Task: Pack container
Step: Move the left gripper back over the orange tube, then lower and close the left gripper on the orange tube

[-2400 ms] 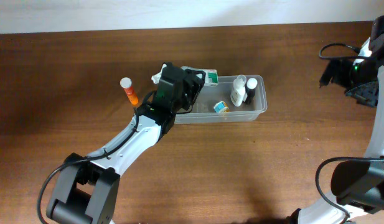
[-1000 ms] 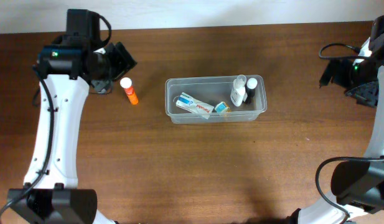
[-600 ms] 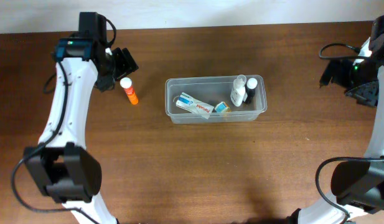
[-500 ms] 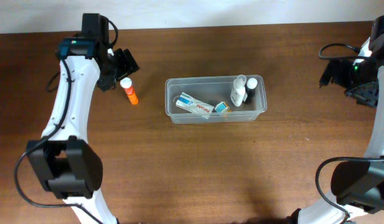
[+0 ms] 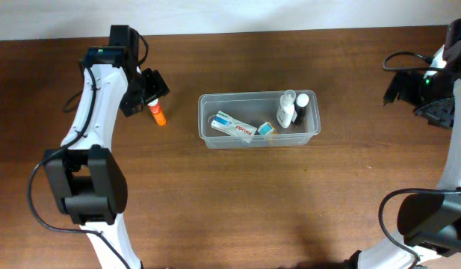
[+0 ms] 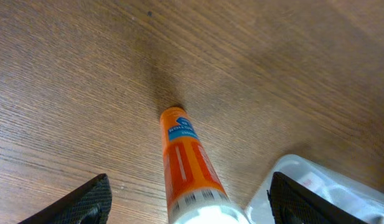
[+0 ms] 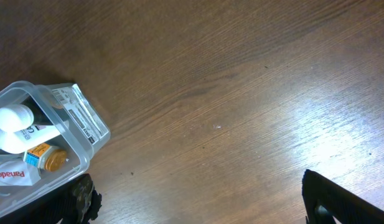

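The container stands near the middle of the surface, with a box and small bottles inside. At 9 o'clock from it the left tool is released, its fingers wide on both sides of an orange tube without touching it. The right tool, well apart at 3 o'clock, is released too.

Bright, even light; soft glare on the table.

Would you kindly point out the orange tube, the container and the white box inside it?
orange tube (image 6: 188,162), left wrist view, middle of its body.
container (image 5: 202,119), overhead view, left wall.
white box (image 5: 234,126), overhead view, centre of its top face.
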